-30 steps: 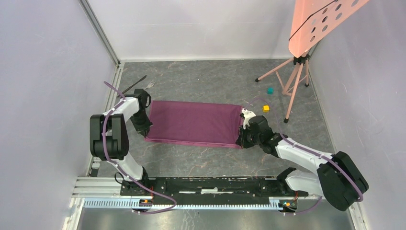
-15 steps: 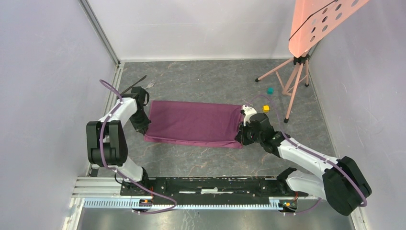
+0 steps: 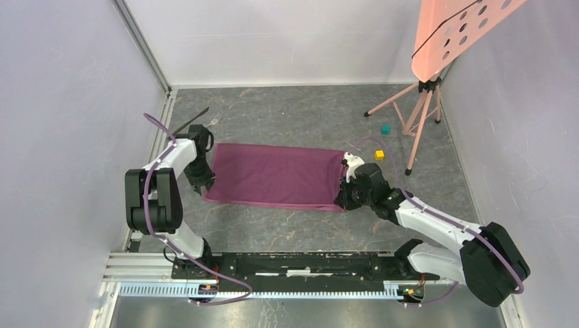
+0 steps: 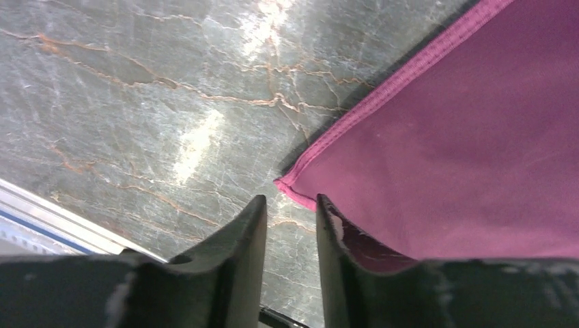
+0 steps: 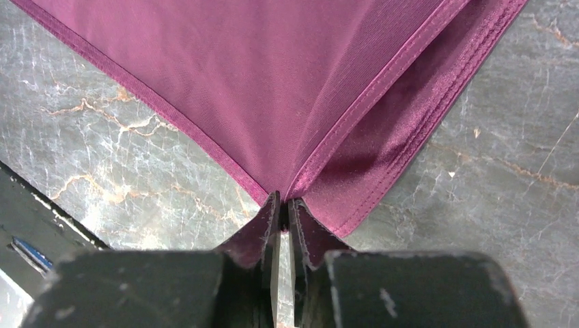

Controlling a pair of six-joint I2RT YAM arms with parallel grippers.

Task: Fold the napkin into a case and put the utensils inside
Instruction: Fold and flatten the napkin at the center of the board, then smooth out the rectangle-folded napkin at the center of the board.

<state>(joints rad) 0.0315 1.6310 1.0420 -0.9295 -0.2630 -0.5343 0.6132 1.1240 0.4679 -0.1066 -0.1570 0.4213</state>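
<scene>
**tabletop_tim:** ok so where's the cloth sitting, and what's each claw doing?

**rig_watcher:** The plum-purple fabric napkin [image 3: 273,174] lies flat mid-table as a long rectangle. It's on the grey marble-patterned tabletop [image 3: 293,109], which has rusty veins and a bit of glare. The cloth is a smooth, fine weave with a stitched hem band along the edges.

The left gripper [image 4: 290,201] is at the napkin's near left corner. Its black fingers [image 4: 242,236] stand a narrow gap apart with only bare stone between them, so it's holding nothing. The cloth's rounded corner lies just past the tips. One finger overlaps the edge of the fabric, but I can't tell if it actually touches.

**tabletop_tim:** and the other side?

**rig_watcher:** The right gripper [image 5: 285,199] is at the near right corner, closed down to a sliver on the napkin. The cloth tents up into the tips in a sharp crease. Two hemmed layers show there, one peeking out beside the other, with a slight satin sheen.

**tabletop_tim:** cutlery?

**rig_watcher:** The slim silver metal fork [image 3: 215,121] and the slim dark straight knife [image 3: 192,119] lie close together at the far left, apart from the napkin. A small yellow cube [image 3: 379,155] sits just past the napkin's far right corner. A small teal cube [image 3: 386,128] is farther back.
</scene>
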